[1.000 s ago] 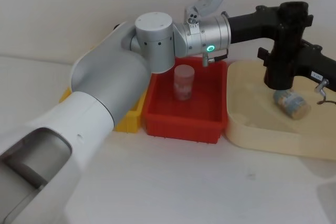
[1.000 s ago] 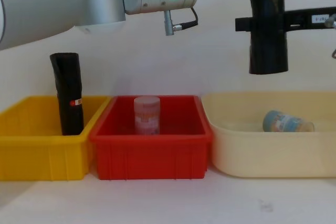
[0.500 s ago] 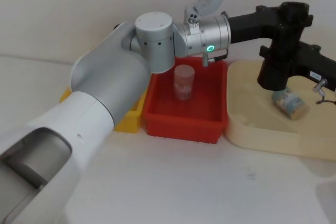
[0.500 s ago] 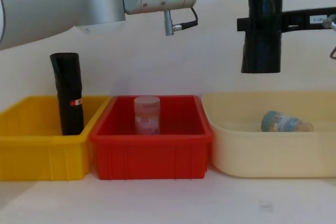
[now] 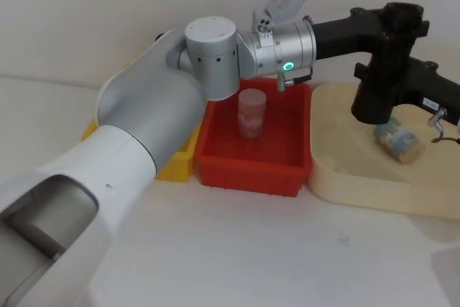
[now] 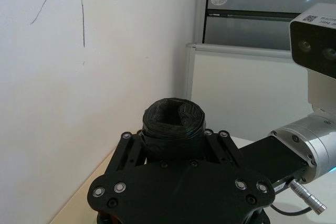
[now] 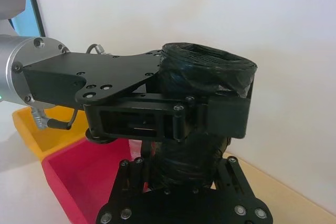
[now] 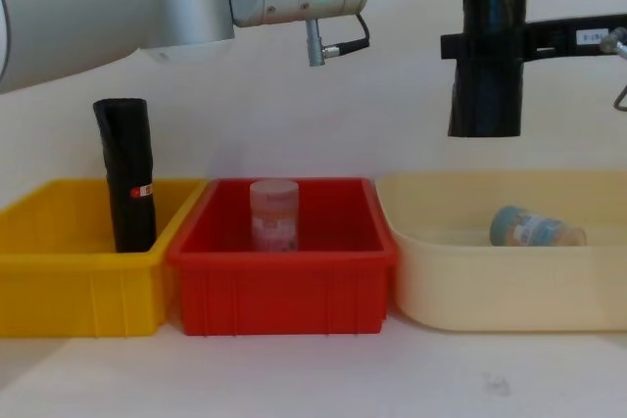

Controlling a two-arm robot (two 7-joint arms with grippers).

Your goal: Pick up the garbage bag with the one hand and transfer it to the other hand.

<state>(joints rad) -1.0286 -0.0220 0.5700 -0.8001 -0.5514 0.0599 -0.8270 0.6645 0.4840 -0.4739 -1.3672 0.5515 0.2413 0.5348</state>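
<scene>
White wall behind. I see garbage bag (image 8: 486,66) upright above the cream bin (image 8: 490,286), left tool (image 7: 173,114) pinching high, right tool (image 8: 549,41) clamped alongside, lower.

The left arm stretches across from the robot's left, green ring lit at the wrist, its gripper (image 5: 397,16) closed around the top of an upright black bag (image 8: 487,85) held high. The right gripper (image 8: 480,46) comes in from the right edge, level with the bag's middle, its fingers clamped on the roll just below the left gripper.
</scene>
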